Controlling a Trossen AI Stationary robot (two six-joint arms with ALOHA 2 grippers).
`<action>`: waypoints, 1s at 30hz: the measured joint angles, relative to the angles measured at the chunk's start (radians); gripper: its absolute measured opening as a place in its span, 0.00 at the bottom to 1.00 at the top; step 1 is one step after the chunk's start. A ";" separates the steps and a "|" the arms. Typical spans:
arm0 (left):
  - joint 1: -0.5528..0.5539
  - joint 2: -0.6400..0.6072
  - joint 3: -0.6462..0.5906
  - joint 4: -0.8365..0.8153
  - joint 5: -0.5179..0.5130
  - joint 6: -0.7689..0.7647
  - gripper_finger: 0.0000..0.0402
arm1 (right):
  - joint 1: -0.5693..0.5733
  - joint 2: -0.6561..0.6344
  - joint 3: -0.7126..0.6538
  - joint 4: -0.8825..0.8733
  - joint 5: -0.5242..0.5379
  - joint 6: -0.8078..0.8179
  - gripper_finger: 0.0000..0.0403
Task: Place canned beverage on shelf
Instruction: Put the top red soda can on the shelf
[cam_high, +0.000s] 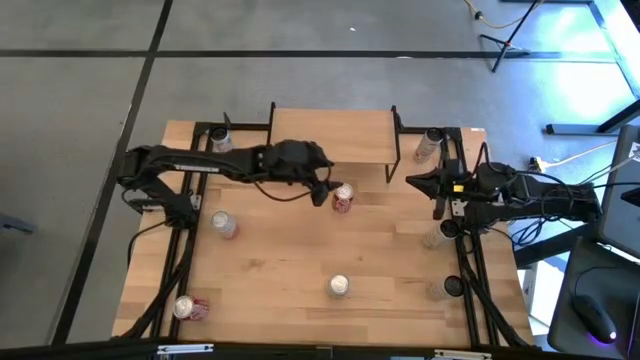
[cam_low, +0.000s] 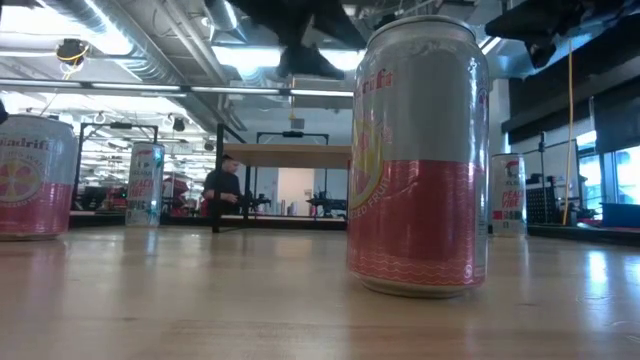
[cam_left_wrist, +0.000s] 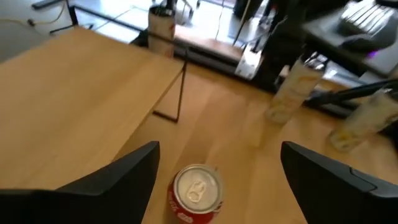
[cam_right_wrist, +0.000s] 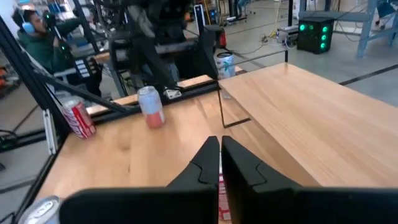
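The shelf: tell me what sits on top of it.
Nothing shows on the shelf; its wooden top is bare in the high view. The left tool, open, hangs over a red can on the table just in front. Under the shelf is hidden from above.

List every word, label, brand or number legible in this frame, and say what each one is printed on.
"adrift": the clear part of a cut-off word on the pink-and-silver can at the low view's left edge.
Near can, low view: red-orange lettering near the top, partly readable as "drift", and curved print on the red band, less clear.
Two far cans: print too small to read.
Cans in the high and wrist views: no legible text.
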 joint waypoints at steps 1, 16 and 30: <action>0.000 0.017 0.000 0.000 -0.005 0.000 0.82 | 0.000 0.004 0.000 -0.001 0.000 -0.006 0.02; 0.000 0.232 0.000 0.109 -0.030 -0.002 0.82 | 0.000 0.042 0.000 -0.041 0.032 -0.009 0.02; -0.020 0.272 0.000 0.109 -0.115 -0.020 0.82 | 0.000 0.042 0.000 -0.066 0.024 -0.009 0.02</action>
